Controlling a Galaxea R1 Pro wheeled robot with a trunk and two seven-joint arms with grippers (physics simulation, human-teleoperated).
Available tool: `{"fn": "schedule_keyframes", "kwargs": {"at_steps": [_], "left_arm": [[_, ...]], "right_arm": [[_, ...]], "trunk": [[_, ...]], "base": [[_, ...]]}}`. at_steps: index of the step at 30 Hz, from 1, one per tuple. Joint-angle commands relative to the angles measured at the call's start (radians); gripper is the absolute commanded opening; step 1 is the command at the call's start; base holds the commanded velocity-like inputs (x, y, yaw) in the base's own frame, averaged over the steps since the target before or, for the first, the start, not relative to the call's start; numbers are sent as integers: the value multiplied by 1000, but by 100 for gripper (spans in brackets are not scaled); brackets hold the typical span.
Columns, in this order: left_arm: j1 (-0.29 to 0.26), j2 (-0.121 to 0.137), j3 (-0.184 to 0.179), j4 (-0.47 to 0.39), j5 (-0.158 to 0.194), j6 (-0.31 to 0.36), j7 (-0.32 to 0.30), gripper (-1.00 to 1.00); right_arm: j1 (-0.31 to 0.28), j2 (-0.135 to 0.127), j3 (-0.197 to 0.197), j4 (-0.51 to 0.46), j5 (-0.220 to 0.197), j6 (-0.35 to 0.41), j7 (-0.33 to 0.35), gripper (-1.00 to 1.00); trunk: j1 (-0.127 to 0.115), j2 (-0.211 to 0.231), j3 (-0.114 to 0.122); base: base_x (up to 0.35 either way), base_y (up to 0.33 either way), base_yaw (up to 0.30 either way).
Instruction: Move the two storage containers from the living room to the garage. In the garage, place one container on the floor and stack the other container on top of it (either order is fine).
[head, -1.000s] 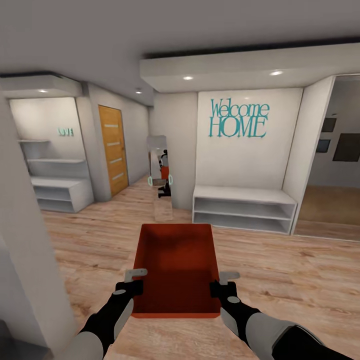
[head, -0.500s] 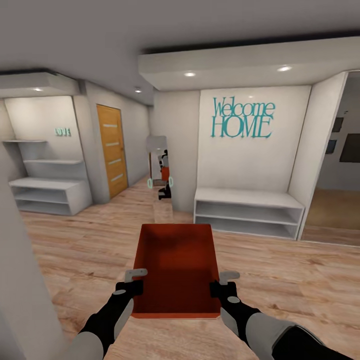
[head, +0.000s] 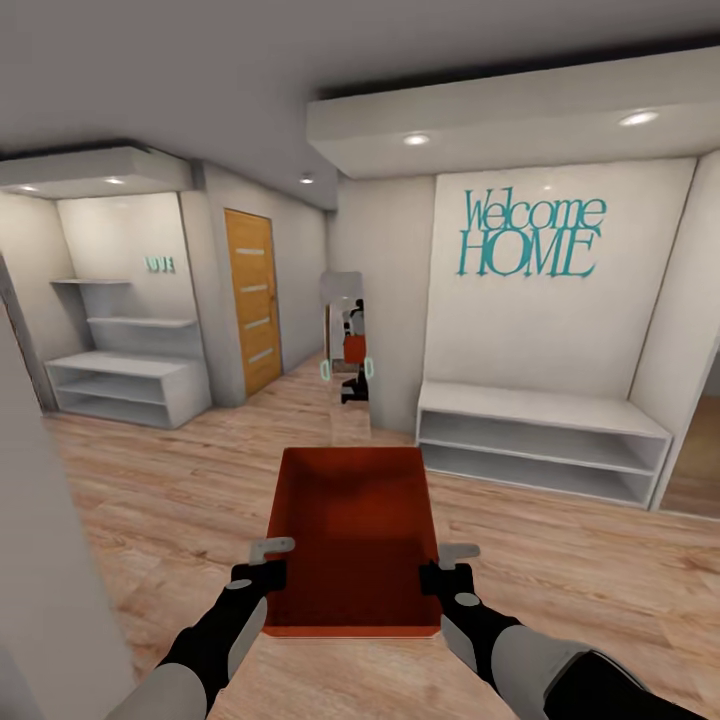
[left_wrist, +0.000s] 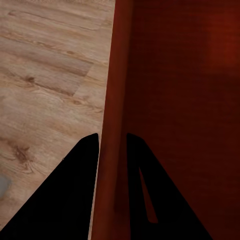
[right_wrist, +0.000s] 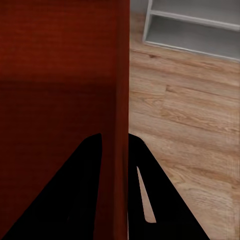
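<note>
Shelving (head: 120, 385) in white stands in the alcove at the far left, and it sits further right in the head view than half a second ago, as does everything else in the hallway; the whole picture has slid that way, so the camera has turned left rather than the furniture moving. Next along, the wooden door (head: 252, 300) with pale slats is set in the grey wall, then a narrow mirror (head: 347, 345) that reflects a small red shape. Right of it comes the teal "Welcome HOME" lettering (head: 530, 238) above a low white bench shelf (head: 540, 440), now cut closer to the picture's right edge, with the dark doorway beyond it almost gone from sight.

Low in the centre, the storage container (head: 352, 535) is carried level above the wood-plank floor (head: 150, 500), in the same place against the arms as before. The left gripper (head: 266, 573) pinches the tray's left wall; in the left wrist view its two dark fingers (left_wrist: 75, 195) sit narrow, one on either side of that thin wall. The right gripper (head: 440, 573) clamps the right wall the same way, its fingers (right_wrist: 80, 195) straddling the red edge.
</note>
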Motion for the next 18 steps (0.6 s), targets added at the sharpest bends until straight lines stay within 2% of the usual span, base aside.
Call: {"fn": "schedule_keyframes", "kwargs": {"at_steps": [1, 18], "left_arm": [[0, 44, 28, 0, 4, 8, 17, -100], [0, 45, 28, 0, 4, 8, 17, -100]], "right_arm": [[-1, -3, -26, -1, -10, -21, -4, -100], [-1, -3, -26, -1, -10, -21, -4, -100]], "trunk": [[1, -2, -2], [1, -2, -2]], "base": [[322, 0, 19], [322, 0, 2]]}}
